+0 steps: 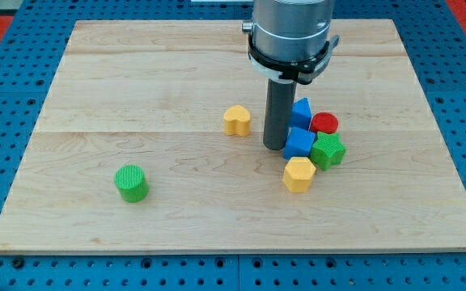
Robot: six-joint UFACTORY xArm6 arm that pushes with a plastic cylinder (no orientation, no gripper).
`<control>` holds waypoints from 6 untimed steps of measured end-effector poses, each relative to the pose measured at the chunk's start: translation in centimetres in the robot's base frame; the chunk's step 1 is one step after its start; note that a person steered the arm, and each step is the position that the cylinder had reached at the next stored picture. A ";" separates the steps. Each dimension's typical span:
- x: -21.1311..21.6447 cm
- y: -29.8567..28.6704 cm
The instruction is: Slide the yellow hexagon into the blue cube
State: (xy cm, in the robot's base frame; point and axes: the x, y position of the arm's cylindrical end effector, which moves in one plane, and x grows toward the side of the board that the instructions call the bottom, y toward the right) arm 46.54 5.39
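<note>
The yellow hexagon (298, 174) lies right of the board's middle, just below the blue cube (298, 143) and touching or nearly touching its lower edge. My tip (275, 146) stands on the board at the blue cube's left side, close against it and above-left of the yellow hexagon. The rod hangs from the grey arm (290, 32) at the view's top.
A second blue block (301, 111) sits above the cube, partly behind the rod. A red cylinder (324, 124) and a green star-shaped block (328, 151) crowd the cube's right side. A yellow heart (236, 120) lies left of the rod. A green cylinder (131, 183) sits at lower left.
</note>
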 end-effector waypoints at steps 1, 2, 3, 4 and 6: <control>1.9 -4.4; 7.6 -4.5; 10.2 0.7; 6.1 0.8; 6.0 -4.2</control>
